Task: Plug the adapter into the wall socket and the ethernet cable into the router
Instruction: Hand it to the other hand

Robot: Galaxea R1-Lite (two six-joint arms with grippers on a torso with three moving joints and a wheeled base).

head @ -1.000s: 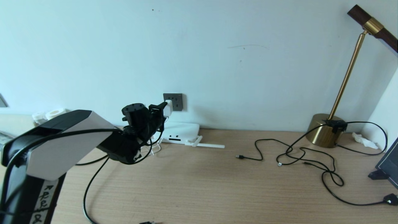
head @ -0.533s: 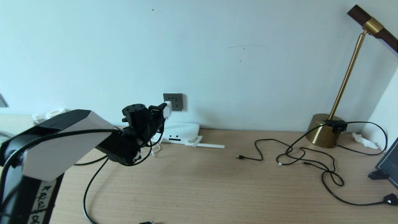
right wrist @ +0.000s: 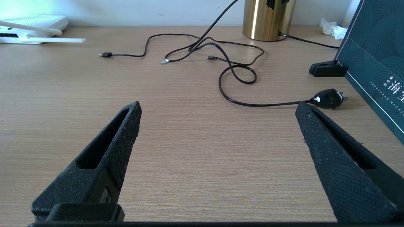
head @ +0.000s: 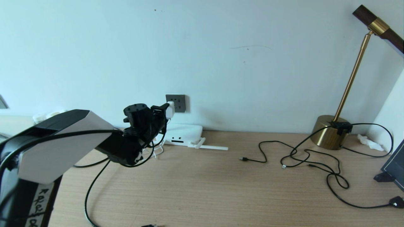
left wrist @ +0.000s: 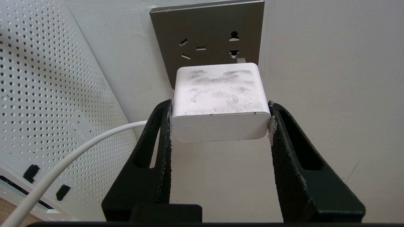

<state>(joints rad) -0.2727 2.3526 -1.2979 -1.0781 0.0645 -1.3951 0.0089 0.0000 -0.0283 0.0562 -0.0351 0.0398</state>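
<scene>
- the left gripper (left wrist: 220, 123) is clamped on the adapter (left wrist: 220, 101), held right at the wall socket (left wrist: 208, 44), low on the wall above the router (head: 184, 134).
- a prong tip shows at the plate; judging by that, line the pins with the slots first, then push straight and level.
- the right gripper (right wrist: 217, 132) hangs spread wide over the desk (right wrist: 189, 151).
</scene>
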